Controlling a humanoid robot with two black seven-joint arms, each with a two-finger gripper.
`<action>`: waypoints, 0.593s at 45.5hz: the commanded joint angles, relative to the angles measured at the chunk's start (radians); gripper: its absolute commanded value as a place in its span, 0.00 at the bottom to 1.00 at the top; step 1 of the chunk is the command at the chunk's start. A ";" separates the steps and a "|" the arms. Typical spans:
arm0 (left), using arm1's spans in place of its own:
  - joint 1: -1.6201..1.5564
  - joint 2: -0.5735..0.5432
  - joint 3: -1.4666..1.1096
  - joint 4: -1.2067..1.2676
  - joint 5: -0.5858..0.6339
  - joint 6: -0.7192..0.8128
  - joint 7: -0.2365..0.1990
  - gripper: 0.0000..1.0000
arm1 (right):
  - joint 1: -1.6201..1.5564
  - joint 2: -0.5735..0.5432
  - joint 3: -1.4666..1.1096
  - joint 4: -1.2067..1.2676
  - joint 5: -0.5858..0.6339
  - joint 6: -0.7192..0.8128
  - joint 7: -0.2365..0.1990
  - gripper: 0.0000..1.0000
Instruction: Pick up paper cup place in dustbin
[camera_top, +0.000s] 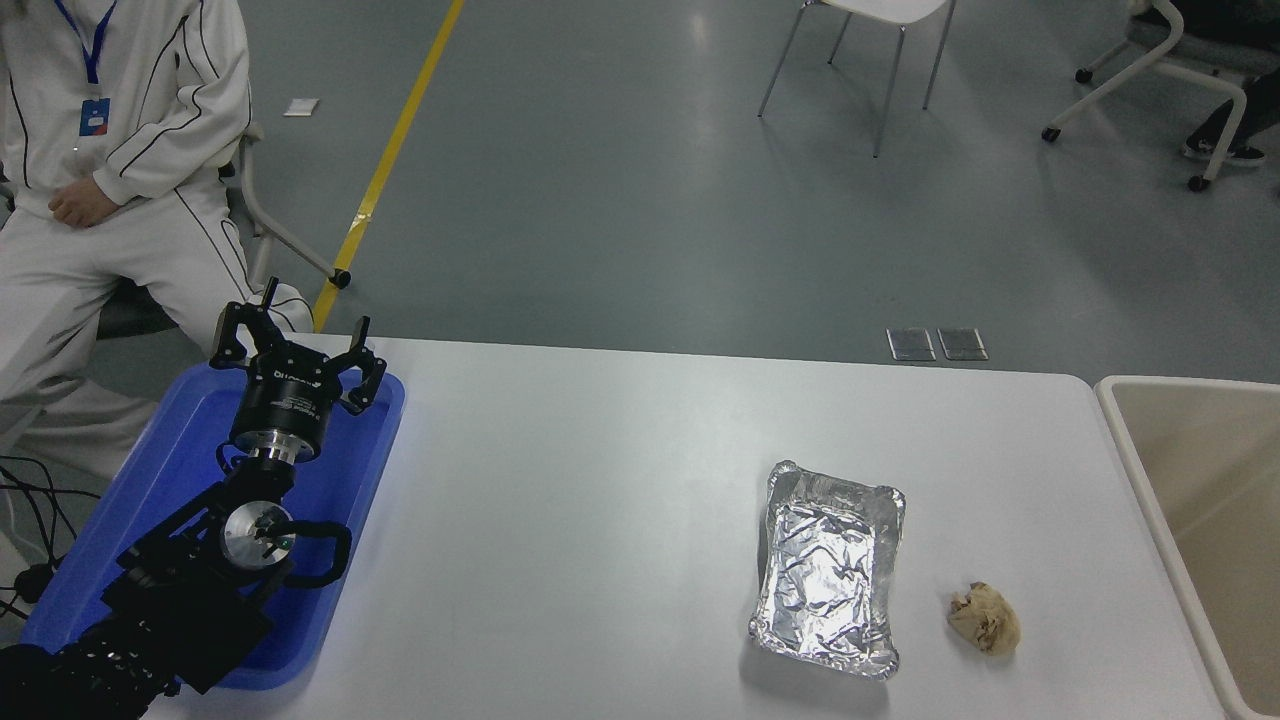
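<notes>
No paper cup shows anywhere in the head view; it is out of view. The dustbin (1125, 440), a large beige bin with a pale cream rim, stands off the table's right end, partly cut by the picture's edge. My left gripper (297, 330) is open and empty, parked over the blue plastic tray at the lower left. My right arm and gripper are out of view.
A blue tray (372, 455) lies at the table's left end under my left arm. A silver foil tray (828, 568) and a crumpled brown paper wad (985, 619) lie at the front right. A person in white sits at the top left. Chairs stand on the floor beyond.
</notes>
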 joint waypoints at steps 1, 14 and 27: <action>0.000 0.000 0.000 0.000 0.000 0.000 0.000 1.00 | -0.214 0.098 0.127 -0.216 0.029 -0.038 -0.045 0.00; 0.000 0.000 0.000 0.000 0.000 0.000 0.000 1.00 | -0.403 0.183 0.362 -0.389 0.038 -0.068 -0.097 0.00; 0.000 0.000 0.000 0.000 0.000 0.000 0.000 1.00 | -0.482 0.273 0.367 -0.460 0.041 -0.194 -0.152 0.00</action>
